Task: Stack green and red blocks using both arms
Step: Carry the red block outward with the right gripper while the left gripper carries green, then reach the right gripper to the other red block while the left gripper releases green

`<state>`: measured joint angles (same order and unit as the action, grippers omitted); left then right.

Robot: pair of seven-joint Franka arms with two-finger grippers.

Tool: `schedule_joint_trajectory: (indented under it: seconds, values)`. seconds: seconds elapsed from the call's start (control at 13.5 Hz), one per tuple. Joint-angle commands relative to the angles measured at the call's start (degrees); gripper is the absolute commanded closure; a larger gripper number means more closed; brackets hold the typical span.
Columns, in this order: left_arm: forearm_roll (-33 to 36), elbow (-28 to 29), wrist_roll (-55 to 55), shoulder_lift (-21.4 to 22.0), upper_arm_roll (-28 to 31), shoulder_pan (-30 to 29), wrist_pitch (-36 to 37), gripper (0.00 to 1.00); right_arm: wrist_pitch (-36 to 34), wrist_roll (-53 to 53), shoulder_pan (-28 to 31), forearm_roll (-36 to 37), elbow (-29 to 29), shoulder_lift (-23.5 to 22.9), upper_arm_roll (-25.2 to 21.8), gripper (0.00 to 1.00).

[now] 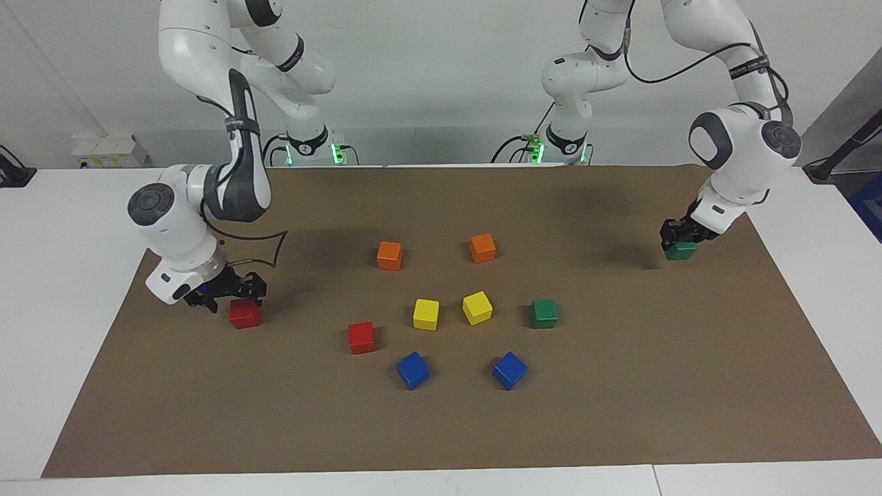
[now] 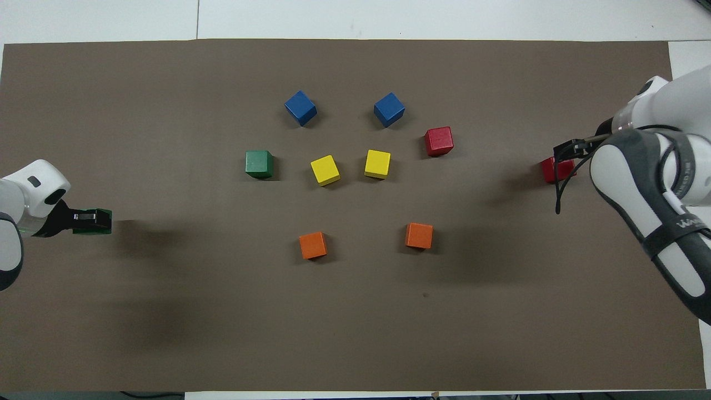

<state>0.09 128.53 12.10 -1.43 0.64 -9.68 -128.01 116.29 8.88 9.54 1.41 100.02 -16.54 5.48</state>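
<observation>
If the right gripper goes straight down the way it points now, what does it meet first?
Most likely the red block just under the open right gripper, resting on the mat; depth is hard to judge.
</observation>
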Motion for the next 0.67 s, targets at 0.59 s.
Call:
schedule_joint_trajectory:
  seconds: [0.59]
  values:
    - [0.87,5.85,0.29,-3.31,-0.55,-2.27,-13.23,1.0,-5.56,-21.27,-17.79,2.8,-19.87,-13.6,0.15,0.0]
